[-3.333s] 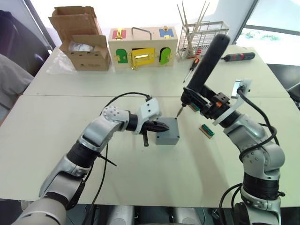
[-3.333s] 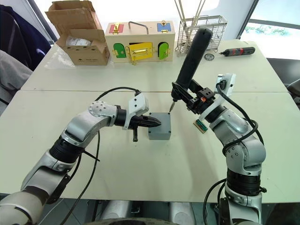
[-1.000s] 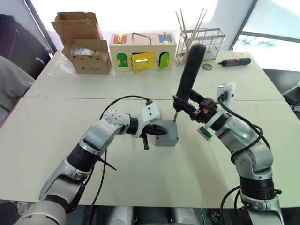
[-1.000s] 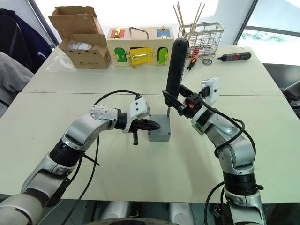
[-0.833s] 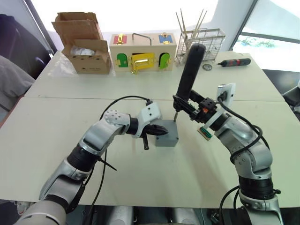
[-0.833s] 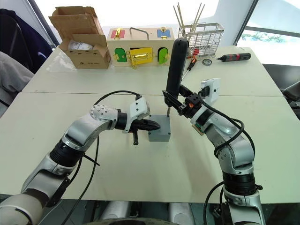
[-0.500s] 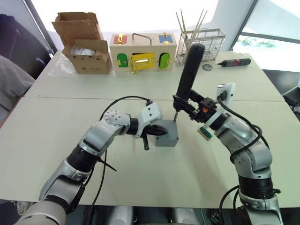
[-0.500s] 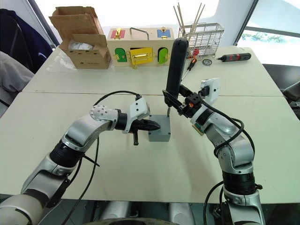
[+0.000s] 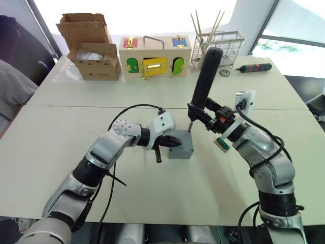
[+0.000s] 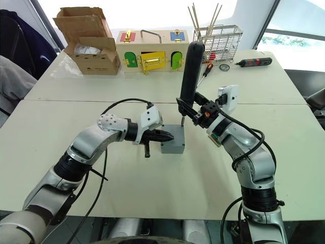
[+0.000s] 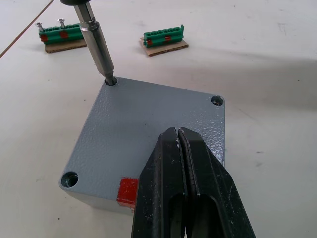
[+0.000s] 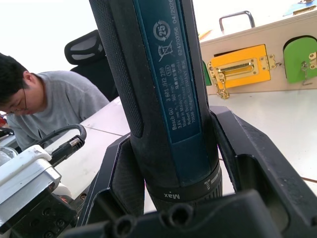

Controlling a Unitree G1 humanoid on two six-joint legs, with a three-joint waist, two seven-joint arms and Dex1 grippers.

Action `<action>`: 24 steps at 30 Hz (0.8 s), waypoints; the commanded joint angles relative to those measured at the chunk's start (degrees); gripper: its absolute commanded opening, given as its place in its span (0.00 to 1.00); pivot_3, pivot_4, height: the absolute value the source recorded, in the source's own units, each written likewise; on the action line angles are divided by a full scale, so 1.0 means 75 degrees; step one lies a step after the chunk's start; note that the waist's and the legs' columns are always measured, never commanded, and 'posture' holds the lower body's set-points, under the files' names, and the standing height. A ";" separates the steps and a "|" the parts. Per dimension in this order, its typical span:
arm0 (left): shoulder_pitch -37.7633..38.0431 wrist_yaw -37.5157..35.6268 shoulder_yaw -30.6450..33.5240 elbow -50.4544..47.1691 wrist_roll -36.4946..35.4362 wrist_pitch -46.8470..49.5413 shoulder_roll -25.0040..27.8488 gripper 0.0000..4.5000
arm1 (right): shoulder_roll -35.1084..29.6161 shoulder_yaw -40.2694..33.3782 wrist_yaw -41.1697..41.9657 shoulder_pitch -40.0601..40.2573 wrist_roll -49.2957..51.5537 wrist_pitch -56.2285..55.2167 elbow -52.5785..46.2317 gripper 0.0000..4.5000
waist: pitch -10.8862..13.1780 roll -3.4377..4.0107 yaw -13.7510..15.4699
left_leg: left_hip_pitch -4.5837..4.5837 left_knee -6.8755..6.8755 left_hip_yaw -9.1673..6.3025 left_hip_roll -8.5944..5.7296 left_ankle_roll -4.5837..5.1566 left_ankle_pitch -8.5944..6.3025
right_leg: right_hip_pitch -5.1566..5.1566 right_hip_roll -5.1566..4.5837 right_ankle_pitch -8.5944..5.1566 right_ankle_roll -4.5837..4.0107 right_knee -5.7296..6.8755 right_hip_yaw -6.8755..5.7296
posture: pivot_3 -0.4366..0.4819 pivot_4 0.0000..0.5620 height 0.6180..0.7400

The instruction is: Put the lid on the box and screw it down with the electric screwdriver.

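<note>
Keep the electric screwdriver [image 9: 204, 76], clamped in your right pincer [image 9: 209, 113], square in the lid [image 11: 148, 134] corner hole at centre frame; left pincer [image 11: 182, 144], fully narrowed, steadies.

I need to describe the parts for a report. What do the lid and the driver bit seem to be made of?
The lid: seemingly grey plastic, though painted metal is possible; its matte surface is finely speckled. The bit: metal, judging by its smooth silver shine.

The electric screwdriver [image 12: 163, 99] carries a blue label reading "Bosch GO", "25", "04/2020"; its collar reads "Max".
</note>
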 commanded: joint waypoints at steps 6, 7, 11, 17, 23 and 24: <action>0.0192 0.0040 -0.0276 0.0178 0.0229 0.0181 0.0102 0.00 | -0.0103 0.0387 0.0220 0.0240 -0.0184 0.0171 0.0233 0.41 | -0.0002 -0.0003 0.0002 | 0.0002 0.0000 -0.0001 0.0000 0.0001 -0.0001 | 0.0003 0.0000 0.0000 0.0000 -0.0001 0.0000 | 0.48 0.27 1.00; 0.0192 0.0040 -0.0273 0.0178 0.0227 0.0179 0.0102 0.00 | -0.0104 0.0394 0.0229 0.0239 -0.0199 0.0171 0.0240 0.41 | -0.0002 -0.0003 0.0002 | 0.0003 0.0000 -0.0001 0.0000 0.0001 -0.0001 | 0.0004 0.0000 0.0000 0.0000 -0.0001 0.0000 | 0.48 0.27 1.00; 0.0215 0.0062 -0.0276 0.0139 0.0223 0.0189 0.0092 0.00 | -0.0101 0.0419 0.0265 0.0275 -0.0240 0.0174 0.0240 0.41 | -0.0004 -0.0004 0.0002 | 0.0009 -0.0001 -0.0002 0.0000 0.0004 -0.0002 | 0.0011 0.0000 0.0000 0.0000 -0.0002 -0.0001 | 0.48 0.27 1.00; 0.0233 0.0070 -0.0275 0.0105 0.0219 0.0193 0.0098 0.00 | -0.0115 0.0480 0.0322 0.0393 -0.0301 0.0127 0.0284 0.41 | -0.0006 -0.0006 0.0002 | 0.0022 -0.0005 -0.0003 0.0000 0.0011 -0.0007 | 0.0023 0.0000 -0.0001 -0.0001 -0.0006 0.0000 | 0.48 0.27 1.00; 0.0231 0.0068 -0.0280 0.0115 0.0218 0.0179 0.0098 0.00 | -0.0193 0.0579 0.0395 0.0504 -0.0434 0.0056 0.0283 0.41 | -0.0008 -0.0008 0.0003 | 0.0047 -0.0013 -0.0002 0.0000 0.0024 -0.0015 | 0.0047 -0.0001 -0.0001 -0.0002 -0.0010 0.0000 | 0.48 0.27 1.00; 0.0229 0.0065 -0.0281 0.0124 0.0220 0.0171 0.0101 0.00 | -0.0200 0.0613 0.0406 0.0531 -0.0456 0.0044 0.0275 0.41 | -0.0009 -0.0010 0.0004 | 0.0051 -0.0013 -0.0002 0.0000 0.0024 -0.0015 | 0.0049 -0.0001 -0.0001 -0.0002 -0.0010 0.0000 | 0.48 0.27 1.00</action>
